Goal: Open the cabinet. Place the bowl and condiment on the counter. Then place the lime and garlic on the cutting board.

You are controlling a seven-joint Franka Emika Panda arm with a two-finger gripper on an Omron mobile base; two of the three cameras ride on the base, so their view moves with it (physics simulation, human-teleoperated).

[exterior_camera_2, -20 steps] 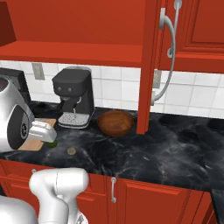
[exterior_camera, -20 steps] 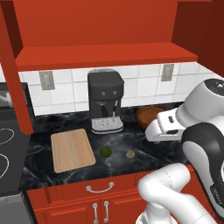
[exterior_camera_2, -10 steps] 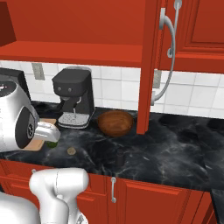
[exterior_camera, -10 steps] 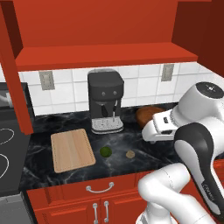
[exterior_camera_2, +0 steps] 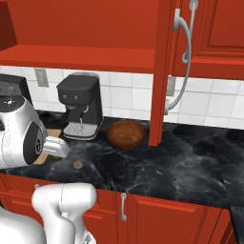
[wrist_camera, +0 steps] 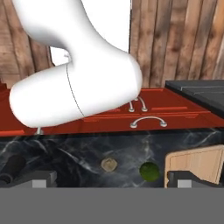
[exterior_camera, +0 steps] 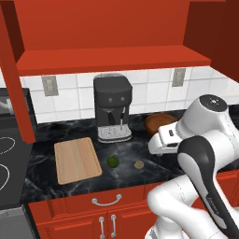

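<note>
Black marble counter (exterior_camera: 84, 186) in the left base view carries the cutting board (exterior_camera: 77, 159), with the lime (exterior_camera: 112, 161) and garlic (exterior_camera: 138, 164) just beside it. From the right, the bowl (exterior_camera_2: 125, 133) sits near the open cabinet (exterior_camera_2: 162, 71) door, the condiment (exterior_camera_2: 130, 172) nearer the edge. Through the hand view, the gripper (wrist_camera: 111, 179) stands spread wide, holding nothing.

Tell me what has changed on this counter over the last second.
Only the white arm moved: in the left base view its wrist and hand slid leftward, toward the small dark green lime and the tan lumpy garlic bulb. Nothing was taken or released. The lime, garlic, light wooden cutting board, dark brown round bowl and dark grey condiment shaker stayed put on the black marble counter.
</note>
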